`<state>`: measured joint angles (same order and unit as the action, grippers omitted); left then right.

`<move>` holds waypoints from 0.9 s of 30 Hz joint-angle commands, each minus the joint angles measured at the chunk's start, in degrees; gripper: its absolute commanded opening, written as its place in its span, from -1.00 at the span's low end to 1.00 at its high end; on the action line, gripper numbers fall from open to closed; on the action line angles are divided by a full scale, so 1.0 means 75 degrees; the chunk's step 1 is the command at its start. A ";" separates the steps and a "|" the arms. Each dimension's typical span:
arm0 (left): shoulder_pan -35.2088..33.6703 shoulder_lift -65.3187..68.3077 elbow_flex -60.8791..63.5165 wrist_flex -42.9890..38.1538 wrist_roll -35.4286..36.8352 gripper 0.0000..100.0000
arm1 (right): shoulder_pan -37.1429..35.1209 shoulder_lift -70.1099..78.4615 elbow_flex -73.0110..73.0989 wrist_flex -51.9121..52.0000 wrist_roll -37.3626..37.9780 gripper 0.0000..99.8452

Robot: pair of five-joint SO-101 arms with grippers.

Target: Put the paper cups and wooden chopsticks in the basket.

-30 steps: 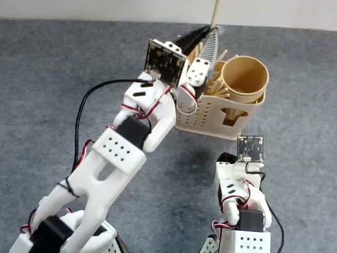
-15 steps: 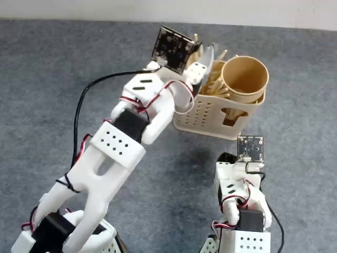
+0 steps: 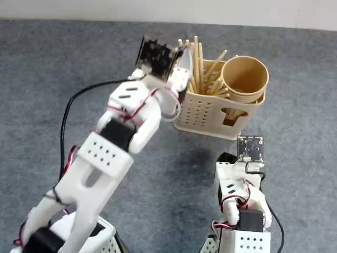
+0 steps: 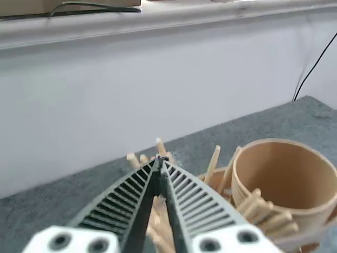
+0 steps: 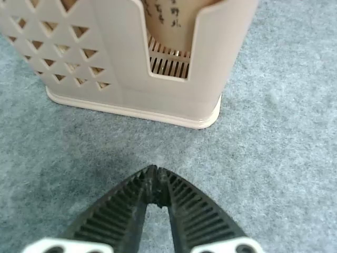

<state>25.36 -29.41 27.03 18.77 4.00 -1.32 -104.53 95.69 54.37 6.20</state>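
Left gripper (image 4: 159, 164): jaws pressed together, nothing btwn them, tip raised just beside the top ends of the wooden chopsticks (image 3: 199, 63). These stand in the basket (image 3: 210, 113), left compartment, fanned & leaning, ends well above the rim. Paper cups (image 3: 245, 79): stacked in the next compartment, mouth up. Right gripper (image 5: 154, 191): also closed & empty, low over the grey mat (image 5: 274, 132), near the basket's foot but apart.

Task looks approx done. Risk: the left wrist is v. close to the loose chopsticks, so a sideways pull-away could snag one, flick it out or tip the light basket. A fwd nudge from the right arm could shove the base.
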 commanded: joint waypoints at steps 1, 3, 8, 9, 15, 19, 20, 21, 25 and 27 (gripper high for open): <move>-0.0135 -0.1401 0.1190 0.0000 0.0012 -0.99 | 0.0076 -0.0123 0.1178 -0.0147 -0.0023 -0.99; -0.0135 -0.1963 0.1682 -0.0012 0.0012 -0.99 | 0.0076 -0.0123 0.1178 -0.0147 -0.0023 -0.99; -0.0404 -0.3124 0.2702 -0.0012 0.0023 -0.99 | 0.0076 -0.0123 0.1178 -0.0147 -0.0023 -0.99; -0.0498 -0.3300 0.2913 -0.0012 0.0023 -0.99 | 0.0076 -0.0123 0.1178 -0.0147 -0.0023 -0.99; -0.1131 -0.4343 0.4273 -0.0012 0.0023 -0.99 | 0.0076 -0.0123 0.1178 -0.0147 -0.0023 -0.99; -0.1448 -0.5187 0.5163 -0.0012 0.0023 -0.99 | 0.0076 -0.0123 0.1178 -0.0147 -0.0023 -0.99; -0.1506 -0.5433 0.5386 -0.0012 0.0023 -0.99 | 0.0076 -0.0123 0.1178 -0.0147 -0.0023 -0.99; -0.1553 -0.5667 0.5621 -0.0012 0.0023 -0.99 | 0.0076 -0.0123 0.1178 -0.0147 -0.0023 -0.99; -0.1682 -0.6722 0.6605 -0.0012 0.0023 -0.99 | 0.0076 -0.0123 0.1178 -0.0147 -0.0023 -0.99; -0.1682 -0.7297 0.7109 -0.0012 0.0023 -0.99 | 0.0076 -0.0123 0.1178 -0.0147 -0.0023 -0.99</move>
<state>13.49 -76.18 75.56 18.77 4.00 -1.32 -104.53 95.69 54.37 6.20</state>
